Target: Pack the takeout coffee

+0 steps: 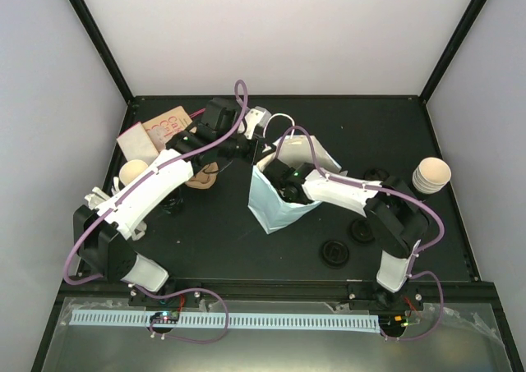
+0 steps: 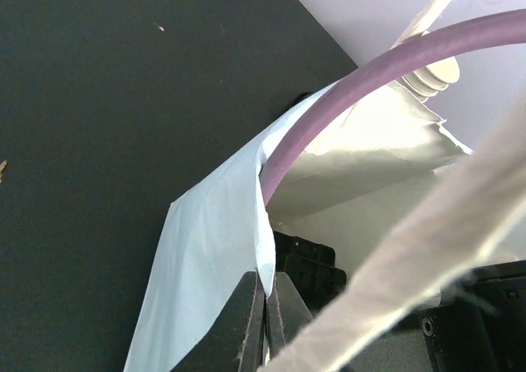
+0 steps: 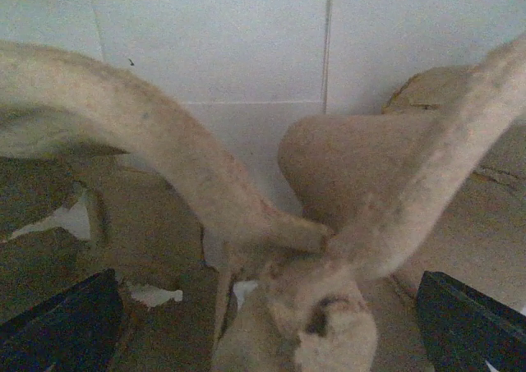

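Observation:
A pale blue-white paper bag stands open at the table's middle. My left gripper is shut on the bag's rim, holding the mouth open from the far-left side. My right gripper is reached down inside the bag. In the right wrist view its dark fingers stand wide apart. A tan moulded pulp cup carrier lies between and below them, against the bag's white inner wall, and neither finger touches it. A stack of paper cups stands at the right.
Another cream cup sits at the left beside my left arm. A brown printed paper piece lies at the back left, and a tan pulp piece lies under the left arm. Black lids lie right of the bag.

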Tool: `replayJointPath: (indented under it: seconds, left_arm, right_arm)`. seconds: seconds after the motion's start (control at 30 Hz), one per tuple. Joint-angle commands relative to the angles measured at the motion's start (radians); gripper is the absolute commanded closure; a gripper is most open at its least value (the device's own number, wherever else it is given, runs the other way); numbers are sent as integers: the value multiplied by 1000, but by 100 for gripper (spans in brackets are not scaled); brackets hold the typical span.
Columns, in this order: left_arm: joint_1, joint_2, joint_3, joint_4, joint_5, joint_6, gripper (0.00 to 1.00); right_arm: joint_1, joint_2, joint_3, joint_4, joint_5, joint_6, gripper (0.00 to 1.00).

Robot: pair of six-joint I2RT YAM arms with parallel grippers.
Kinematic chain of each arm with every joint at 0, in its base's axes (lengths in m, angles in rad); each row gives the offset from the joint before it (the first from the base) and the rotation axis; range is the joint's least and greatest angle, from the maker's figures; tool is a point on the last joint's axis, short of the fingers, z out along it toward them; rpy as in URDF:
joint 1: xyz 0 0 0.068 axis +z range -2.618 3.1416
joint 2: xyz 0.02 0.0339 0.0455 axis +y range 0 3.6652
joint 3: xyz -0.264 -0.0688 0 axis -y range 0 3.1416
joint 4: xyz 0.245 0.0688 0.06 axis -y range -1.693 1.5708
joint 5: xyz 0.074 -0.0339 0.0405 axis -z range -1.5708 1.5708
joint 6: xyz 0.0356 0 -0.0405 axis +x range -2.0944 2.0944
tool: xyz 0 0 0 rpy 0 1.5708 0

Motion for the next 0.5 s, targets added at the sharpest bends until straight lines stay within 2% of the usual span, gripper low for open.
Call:
replayJointPath:
  seconds: [0.0, 0.17, 0.47]
  left_arm:
    - [-12, -48, 51, 77, 89, 20, 98]
    - [-13, -51, 49, 63, 71, 36, 98]
    - [-15, -51, 43, 62, 70, 38, 99]
  right_arm:
    - [-3, -24, -30, 3, 32, 5, 0]
    - [-5, -144, -3, -24, 31, 2, 0]
    - [-4, -251, 24, -83, 25, -7, 0]
